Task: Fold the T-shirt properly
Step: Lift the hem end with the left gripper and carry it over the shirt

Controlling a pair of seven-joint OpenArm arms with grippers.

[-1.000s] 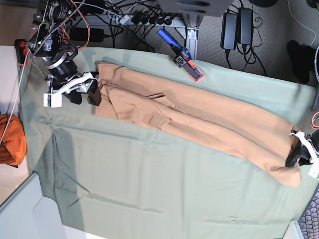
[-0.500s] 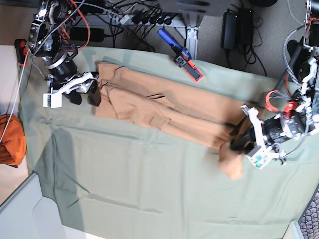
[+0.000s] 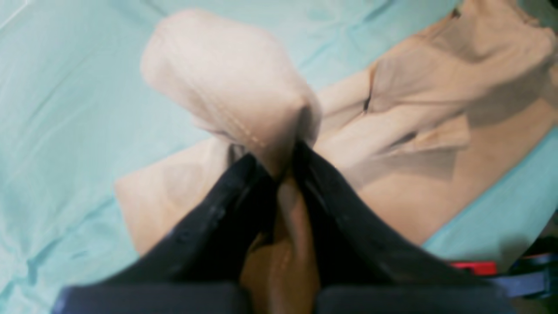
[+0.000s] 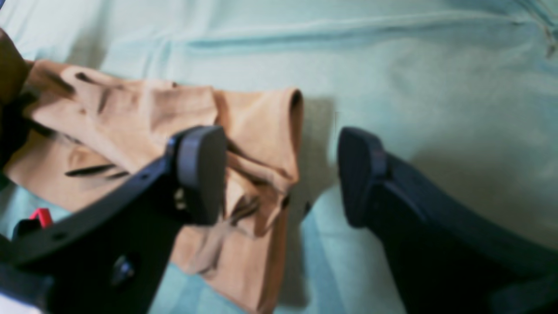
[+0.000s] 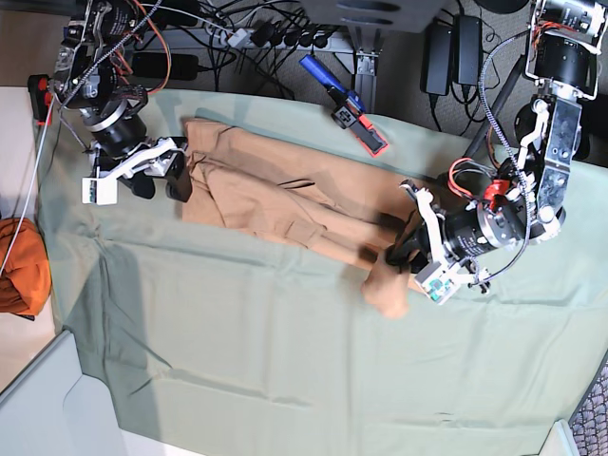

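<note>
The tan T-shirt [image 5: 275, 195] lies in a long, creased strip slanting across the pale green sheet [image 5: 266, 351]. My left gripper [image 5: 394, 255] is shut on the shirt's right end, held above the sheet. In the left wrist view the black fingers [image 3: 331, 205] pinch the T-shirt [image 3: 436, 109], and a loose fold bulges beyond them. My right gripper [image 5: 161, 180] stands open at the shirt's left end. In the right wrist view its pads [image 4: 200, 170] are wide apart over the edge of the T-shirt [image 4: 253, 117], with nothing between them.
A blue and red tool [image 5: 347, 106] lies on the sheet's far edge. Cables and power bricks [image 5: 446, 52] crowd the floor behind. An orange cloth bundle [image 5: 19, 266] sits off the sheet at the left. The sheet's near half [image 5: 285, 380] is bare.
My left gripper has carried the shirt's right end leftward across the sheet, shortening the strip. The right arm has not moved.
</note>
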